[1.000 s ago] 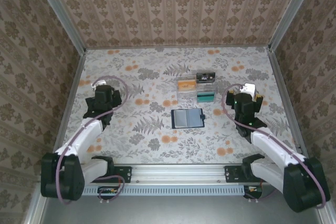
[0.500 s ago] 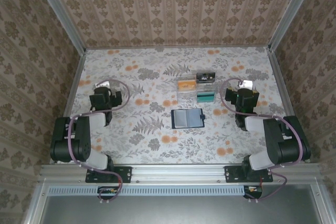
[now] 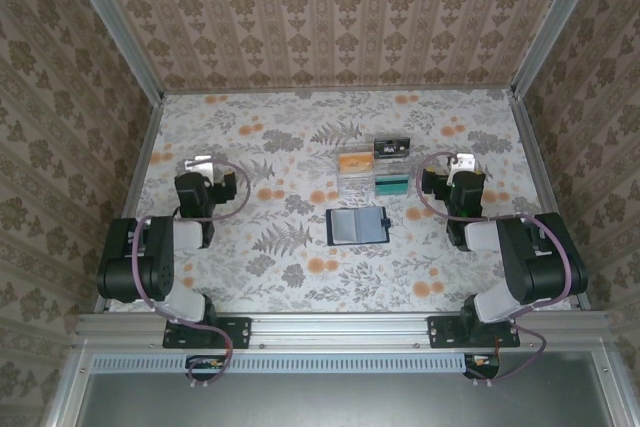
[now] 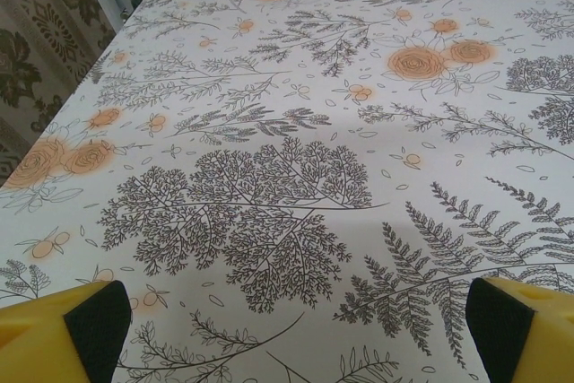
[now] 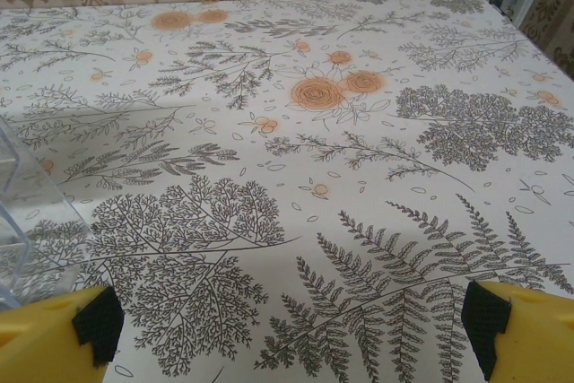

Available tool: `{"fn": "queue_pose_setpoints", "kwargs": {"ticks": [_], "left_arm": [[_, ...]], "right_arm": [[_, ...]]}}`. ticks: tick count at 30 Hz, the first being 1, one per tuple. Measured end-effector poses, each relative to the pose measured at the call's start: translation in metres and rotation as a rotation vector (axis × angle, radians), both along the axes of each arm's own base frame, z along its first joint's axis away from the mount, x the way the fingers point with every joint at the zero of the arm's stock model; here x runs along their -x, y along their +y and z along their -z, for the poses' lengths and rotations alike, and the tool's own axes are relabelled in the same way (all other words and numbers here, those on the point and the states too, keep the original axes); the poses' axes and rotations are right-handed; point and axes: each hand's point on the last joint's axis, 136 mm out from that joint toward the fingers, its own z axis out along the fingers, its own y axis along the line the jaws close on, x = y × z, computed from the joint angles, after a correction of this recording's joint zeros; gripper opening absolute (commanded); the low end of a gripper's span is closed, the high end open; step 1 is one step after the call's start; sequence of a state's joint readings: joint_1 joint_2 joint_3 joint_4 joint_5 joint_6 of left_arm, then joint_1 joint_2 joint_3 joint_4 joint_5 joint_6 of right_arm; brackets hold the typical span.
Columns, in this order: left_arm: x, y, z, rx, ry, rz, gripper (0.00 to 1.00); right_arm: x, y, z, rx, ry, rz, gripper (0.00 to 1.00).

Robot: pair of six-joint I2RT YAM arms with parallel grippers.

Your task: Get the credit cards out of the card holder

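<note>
You have no word, number or brand to read in any view. The flat dark grey-blue folding card holder [image 3: 357,225] shows plain panels. The teal plastic card [image 3: 391,184] and the small dark rectangular piece [image 3: 391,147] beyond it, which has a pale patch on top, are too small for any print to be made out.

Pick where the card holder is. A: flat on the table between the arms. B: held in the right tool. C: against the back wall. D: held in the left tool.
A: the card holder lies flat on the table, apart from the left tool and right tool.
</note>
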State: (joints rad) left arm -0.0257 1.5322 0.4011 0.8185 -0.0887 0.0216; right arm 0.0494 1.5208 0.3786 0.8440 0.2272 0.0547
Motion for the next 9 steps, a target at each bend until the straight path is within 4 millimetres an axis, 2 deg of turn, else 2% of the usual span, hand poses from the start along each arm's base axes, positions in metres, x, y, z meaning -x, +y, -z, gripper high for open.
{"fn": "queue_pose_setpoints", "kwargs": {"ticks": [9], "left_arm": [[-0.0005,-0.0011,-0.0011,0.0,-0.005,0.006,1.0]], "right_arm": [[-0.0006,0.0002,-0.0014,-0.001,-0.006,-0.001,1.0]]}}
